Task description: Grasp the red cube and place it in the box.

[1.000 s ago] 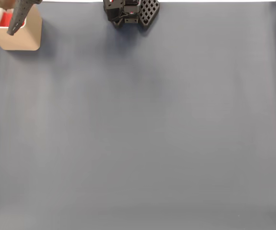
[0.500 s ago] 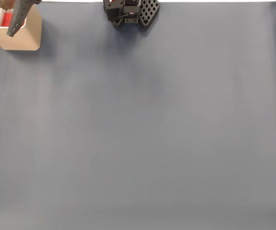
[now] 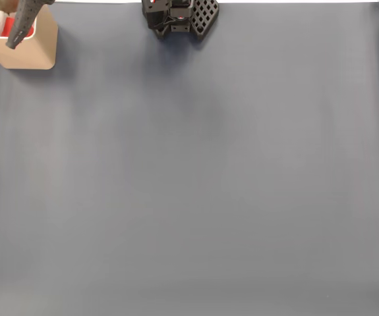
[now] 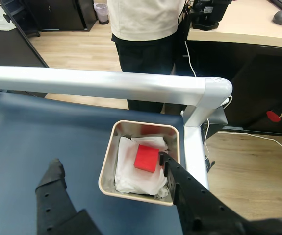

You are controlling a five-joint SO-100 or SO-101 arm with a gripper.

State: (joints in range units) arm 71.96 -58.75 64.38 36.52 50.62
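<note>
Claw (image 4: 109,164): open, empty, above the box's near rim | Red cube (image 4: 146,158): lay free on white material inside the box (image 4: 106,166) | Box: stood at the corner of the dark blue surface (image 4: 28,132), beside a white rail (image 4: 96,82) | Person (image 4: 145,29): stood beyond the rail

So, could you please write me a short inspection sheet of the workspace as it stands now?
Surface: dark blue mat, bare across the middle.
Job's things: red cube lies on white material inside the box.
Clutter: nothing seen.
Grippers: gripper open, above the box, holding nothing.
Cables: white cable behind the table.
Surroundings: silver rail, a person standing beyond it, wooden floor.
</note>
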